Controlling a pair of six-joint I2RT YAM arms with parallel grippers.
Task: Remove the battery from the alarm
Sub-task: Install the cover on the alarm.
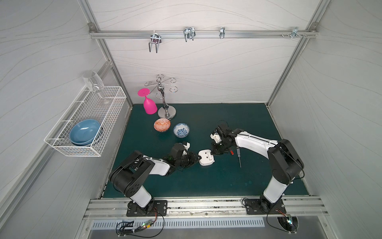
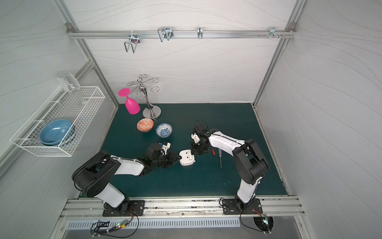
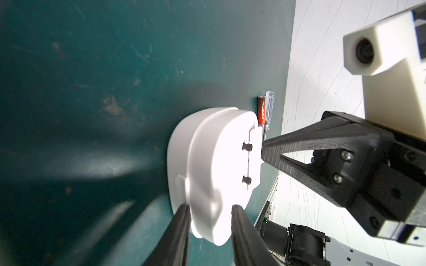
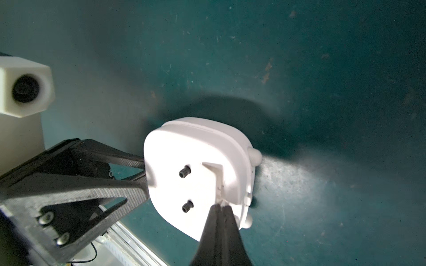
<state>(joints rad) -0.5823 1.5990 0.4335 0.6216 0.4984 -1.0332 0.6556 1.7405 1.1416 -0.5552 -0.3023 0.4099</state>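
The white alarm is held face down above the mat, its back up with two small black knobs. My left gripper is shut on the alarm's left rim, one finger on each face. My right gripper is shut, its tips pressed together against the open compartment's edge on the alarm's back. The red-orange battery lies on the mat right of the alarm, outside it and partly under my right arm.
A clear-handled screwdriver lies beside the battery. An orange bowl and a blue-patterned bowl sit behind the alarm, with a pink glass and a metal stand further back. A wire basket hangs on the left wall.
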